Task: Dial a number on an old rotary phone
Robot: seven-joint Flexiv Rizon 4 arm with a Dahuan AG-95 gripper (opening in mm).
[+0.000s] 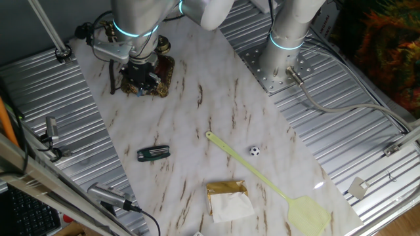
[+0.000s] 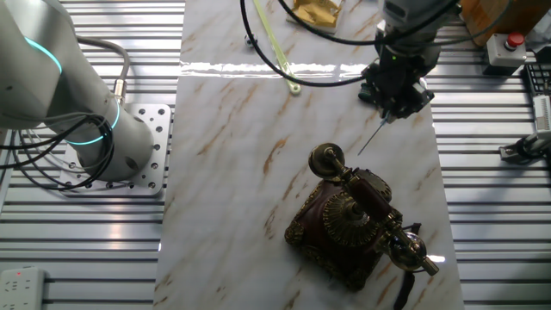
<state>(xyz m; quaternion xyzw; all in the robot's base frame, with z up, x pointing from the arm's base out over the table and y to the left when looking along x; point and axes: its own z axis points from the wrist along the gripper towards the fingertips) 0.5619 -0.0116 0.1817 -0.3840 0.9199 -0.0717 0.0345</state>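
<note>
On my bench (image 1: 197, 124) I count one phone (image 2: 357, 224), sitting right under my tool (image 1: 139, 77) in one fixed view. Out in front of the tool, well apart from it, there is one dark green folding hex-key set, one small black-and-white ball (image 1: 254, 151), one yellow-green swatter (image 1: 269, 183) and one gold packet (image 1: 227, 198) with white paper. The phone has one dial (image 2: 344, 220) and one handset (image 2: 370, 202). I have one arm (image 1: 289, 26) and one tool. That makes six loose things, with the thin metal one in my gripper.

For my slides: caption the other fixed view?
Gripper poised above and apart from the old rotary phone on a marble tabletop.
</note>
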